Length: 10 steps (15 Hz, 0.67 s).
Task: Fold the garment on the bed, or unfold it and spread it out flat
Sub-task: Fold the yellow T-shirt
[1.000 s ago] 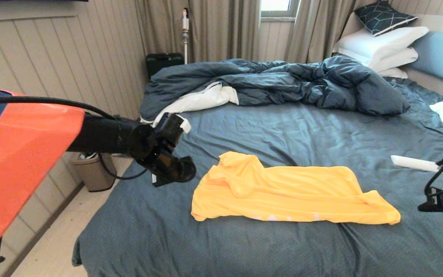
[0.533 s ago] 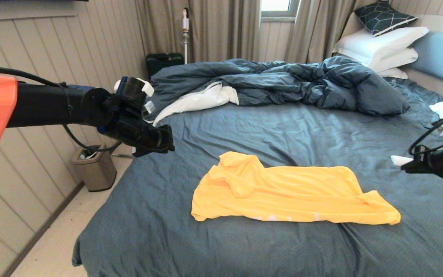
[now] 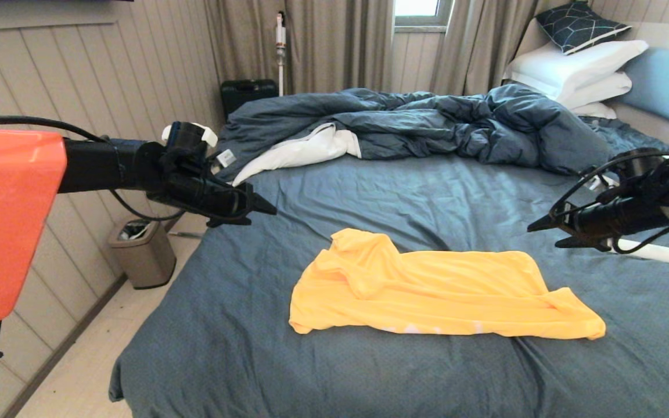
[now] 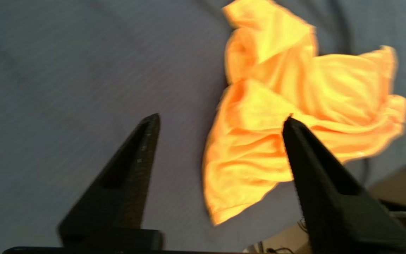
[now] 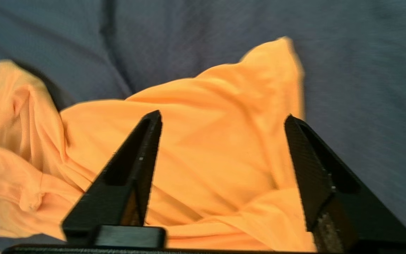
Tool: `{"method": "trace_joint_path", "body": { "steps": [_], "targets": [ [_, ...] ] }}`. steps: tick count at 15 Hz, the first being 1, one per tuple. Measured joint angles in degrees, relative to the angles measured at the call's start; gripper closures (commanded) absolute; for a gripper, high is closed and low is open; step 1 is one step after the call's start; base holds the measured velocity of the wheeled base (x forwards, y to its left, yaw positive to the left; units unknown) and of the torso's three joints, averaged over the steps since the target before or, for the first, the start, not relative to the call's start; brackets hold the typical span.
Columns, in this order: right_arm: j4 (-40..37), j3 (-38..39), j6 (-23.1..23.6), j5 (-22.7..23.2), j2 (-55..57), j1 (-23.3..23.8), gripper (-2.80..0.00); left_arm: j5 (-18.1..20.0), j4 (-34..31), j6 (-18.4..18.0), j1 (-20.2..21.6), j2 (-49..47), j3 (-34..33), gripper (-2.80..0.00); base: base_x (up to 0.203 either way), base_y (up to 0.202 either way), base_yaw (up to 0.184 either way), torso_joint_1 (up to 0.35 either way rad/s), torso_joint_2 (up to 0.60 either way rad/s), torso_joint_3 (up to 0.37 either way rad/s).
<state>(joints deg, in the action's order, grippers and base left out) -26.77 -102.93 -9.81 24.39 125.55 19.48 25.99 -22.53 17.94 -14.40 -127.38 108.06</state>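
Note:
The garment [image 3: 427, 287], a bright yellow-orange T-shirt, lies rumpled in a long strip across the middle of the bed [image 3: 427, 191], with one end bunched up at the left. My left gripper [image 3: 262, 212] hovers above the sheet just beyond that end, open and empty. In the left wrist view the left gripper [image 4: 221, 118] stands wide apart over the garment [image 4: 312, 88]. My right gripper [image 3: 546, 235] hangs in the air off the right end, also open. The right wrist view shows the right gripper [image 5: 223, 115] spread above the garment [image 5: 206, 158], touching nothing.
A rumpled dark blue duvet [image 3: 427, 125] fills the far side of the bed, with white pillows [image 3: 578, 64] against the light blue headboard [image 3: 668, 87]. A white elongated object [image 3: 654, 252] lies on the sheet under my right arm. A bin [image 3: 143, 252] stands on the floor at the left.
My right arm has swung inward and my left has lifted and drawn back; both now point at the garment's two ends. Both grippers have opened. The garment has not moved.

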Motion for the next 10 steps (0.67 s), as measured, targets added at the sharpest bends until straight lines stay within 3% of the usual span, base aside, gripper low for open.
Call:
{"method": "trace_joint_path", "body": {
  "steps": [3, 6, 10],
  "targets": [
    [0.18, 0.74, 0.91, -0.56, 1.23, -0.05, -2.80, 3.77, 1.57, 0.44, 0.90, -3.16, 2.25, -2.80, 0.000, 0.000, 0.000, 0.000, 0.00, 0.000],
    [0.17, 0.48, 3.35, -2.14, 2.48, -0.60, -2.80, 3.97, 1.20, 1.76, 0.89, -4.27, 1.77, -2.80, 0.000, 0.000, 0.000, 0.000, 0.00, 0.000],
    [0.17, -0.66, 7.64, -8.35, 5.40, -1.82, -2.80, 3.96, 1.54, 2.35, 0.22, -4.59, -0.27, -2.80, 0.000, 0.000, 0.000, 0.000, 0.00, 0.000]
  ]
}}
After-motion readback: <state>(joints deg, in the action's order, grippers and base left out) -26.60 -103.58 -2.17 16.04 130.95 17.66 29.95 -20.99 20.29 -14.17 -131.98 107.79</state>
